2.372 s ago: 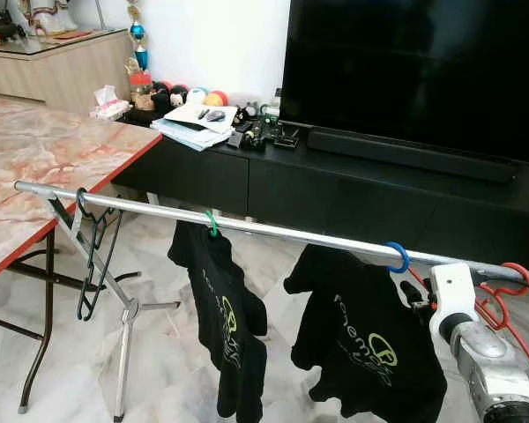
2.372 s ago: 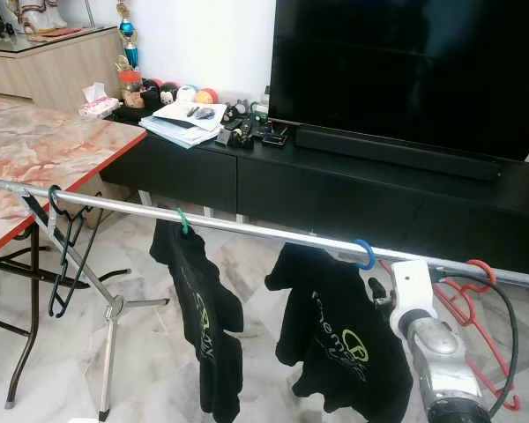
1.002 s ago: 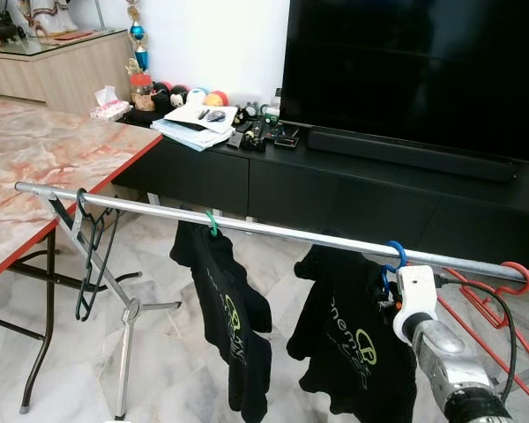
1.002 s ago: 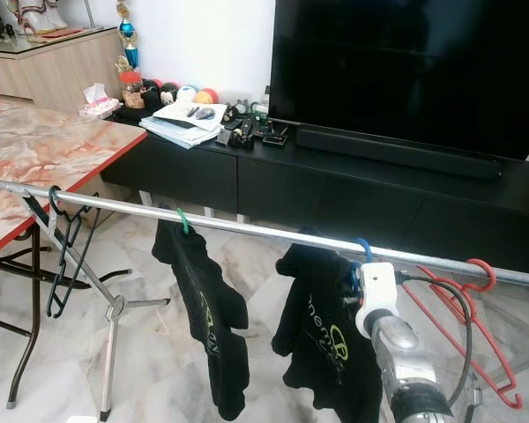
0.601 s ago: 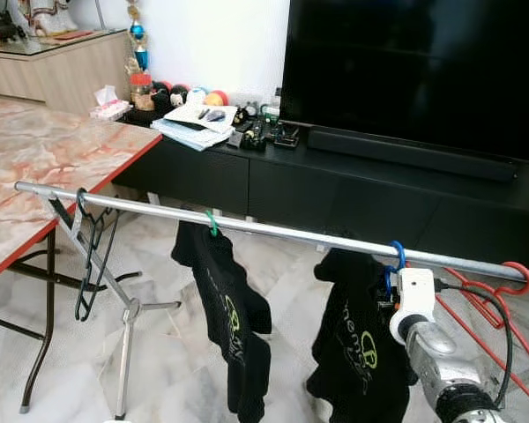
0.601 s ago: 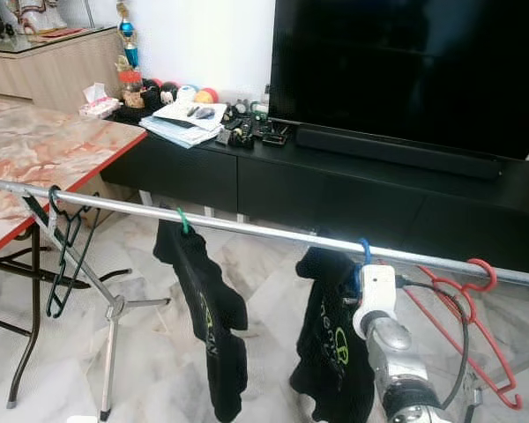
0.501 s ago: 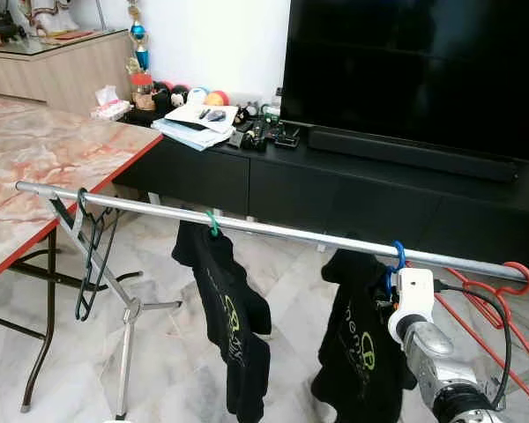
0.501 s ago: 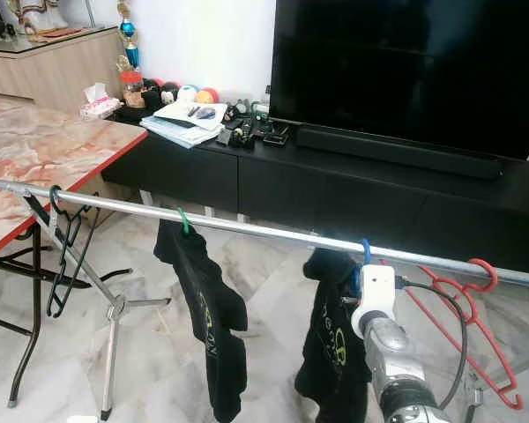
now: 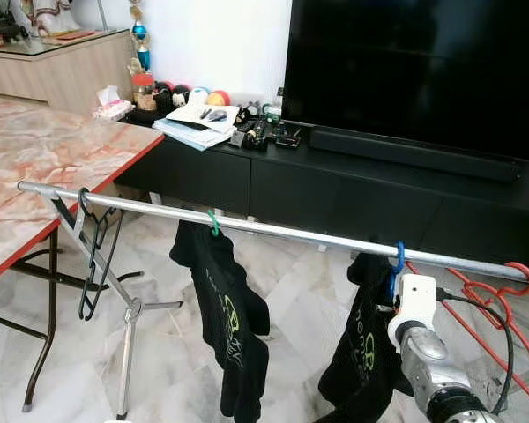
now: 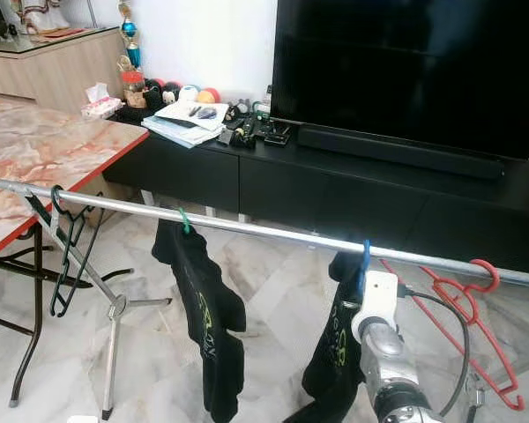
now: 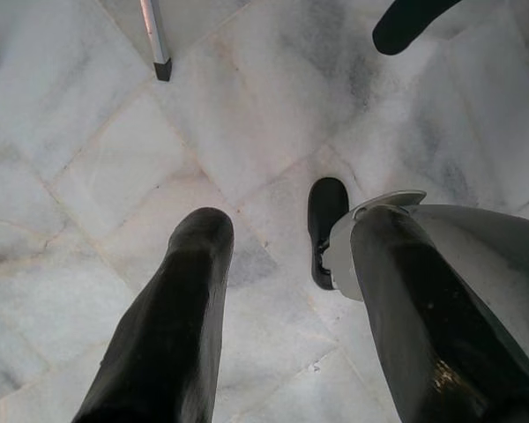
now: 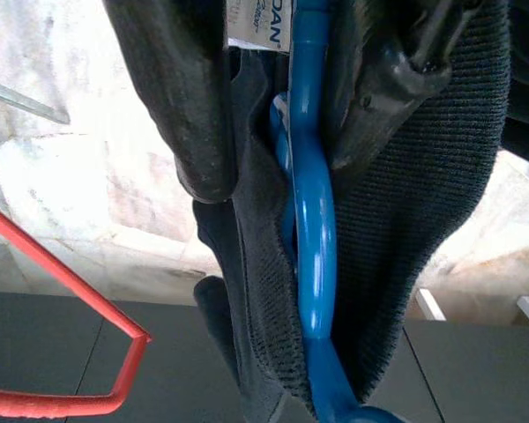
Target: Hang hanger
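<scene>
The two long black fingers (image 12: pixel 203 97) of the right gripper (image 12: pixel 286 97) stand open around the neck of the blue plastic hanger (image 12: pixel 307 220) and the collar of the black T-shirt with green print (image 10: pixel 339 344) that it carries; in the right wrist view the blue stem runs straight down the gap between them at the centre of the frame. In the left eye view the hanger's blue hook (image 9: pixel 398 256) is already over the long silver metal rail (image 9: pixel 273 230), at centre right of the frame, with the white wrist housing just below it and the shirt hanging edge-on. The main risk, as I judge it, is in backing away: cloth is still between the fingers, so pulling back could drag the collar, twist the hanger or lift the hook off the rail. The red wire hanger (image 9: pixel 498 304) hangs just beside it at the right edge, and the arm's black cable (image 9: pixel 498 339) loops across it, so a sideways retreat could snag it. The left gripper (image 11: pixel 286 264) hangs over the pale marble floor (image 11: pixel 88 176), its fingers apart and empty.
</scene>
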Available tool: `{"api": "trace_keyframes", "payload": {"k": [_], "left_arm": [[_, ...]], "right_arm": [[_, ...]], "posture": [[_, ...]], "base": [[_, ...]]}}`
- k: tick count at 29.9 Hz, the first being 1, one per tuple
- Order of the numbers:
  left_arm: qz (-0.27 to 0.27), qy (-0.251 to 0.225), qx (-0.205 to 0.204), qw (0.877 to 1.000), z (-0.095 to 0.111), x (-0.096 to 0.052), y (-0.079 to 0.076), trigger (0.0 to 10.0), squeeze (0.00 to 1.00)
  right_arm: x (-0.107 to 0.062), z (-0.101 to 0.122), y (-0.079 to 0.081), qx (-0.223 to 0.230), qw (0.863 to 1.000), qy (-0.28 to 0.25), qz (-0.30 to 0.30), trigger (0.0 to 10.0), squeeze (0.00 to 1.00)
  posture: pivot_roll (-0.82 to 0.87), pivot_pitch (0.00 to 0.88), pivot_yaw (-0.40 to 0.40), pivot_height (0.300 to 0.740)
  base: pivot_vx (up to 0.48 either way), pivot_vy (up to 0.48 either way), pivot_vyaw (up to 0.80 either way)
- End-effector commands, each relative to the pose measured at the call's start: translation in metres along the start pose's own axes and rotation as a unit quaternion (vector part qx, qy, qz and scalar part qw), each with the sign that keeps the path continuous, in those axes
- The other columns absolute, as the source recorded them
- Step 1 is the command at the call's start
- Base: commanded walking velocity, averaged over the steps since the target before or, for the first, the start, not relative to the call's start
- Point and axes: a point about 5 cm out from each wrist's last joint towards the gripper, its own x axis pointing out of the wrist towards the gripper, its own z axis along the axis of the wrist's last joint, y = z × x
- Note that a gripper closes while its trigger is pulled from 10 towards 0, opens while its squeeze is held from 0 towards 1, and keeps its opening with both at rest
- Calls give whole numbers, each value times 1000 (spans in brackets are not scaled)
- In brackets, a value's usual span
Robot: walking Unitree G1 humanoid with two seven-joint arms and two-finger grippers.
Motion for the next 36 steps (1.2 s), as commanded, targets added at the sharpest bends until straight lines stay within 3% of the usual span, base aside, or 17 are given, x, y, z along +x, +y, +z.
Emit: {"api": "trace_keyframes", "payload": {"k": [1, 11, 22, 27, 36], "left_arm": [[-1, 14, 8, 1000, -4, -1, 2, 10000, 0], [-1, 13, 9, 1000, -4, -1, 2, 10000, 0], [-1, 14, 6, 1000, -5, -1, 0, 10000, 0], [1, 12, 2, 1000, -6, -1, -1, 10000, 0], [2, 12, 3, 1000, -7, -1, -1, 10000, 0]], "right_arm": [[1, 2, 3, 11, 1000, -1, -1, 0, 0], [1, 1, 9, 12, 1000, -3, 6, 0, 0], [0, 2, 6, 4, 1000, -19, -4, 0, 0], [-4, 10, -4, 29, 996, -77, -41, 0, 0], [-18, 12, 7, 58, 982, -175, -40, 0, 0]], "posture": [[214, 0, -8, 740], [214, 0, -8, 740], [217, 0, -21, 740], [211, 0, -25, 740], [207, 0, -27, 740]], "base": [[0, 0, 0], [0, 0, 0], [0, 0, 0], [0, 0, 0], [0, 0, 0]]}}
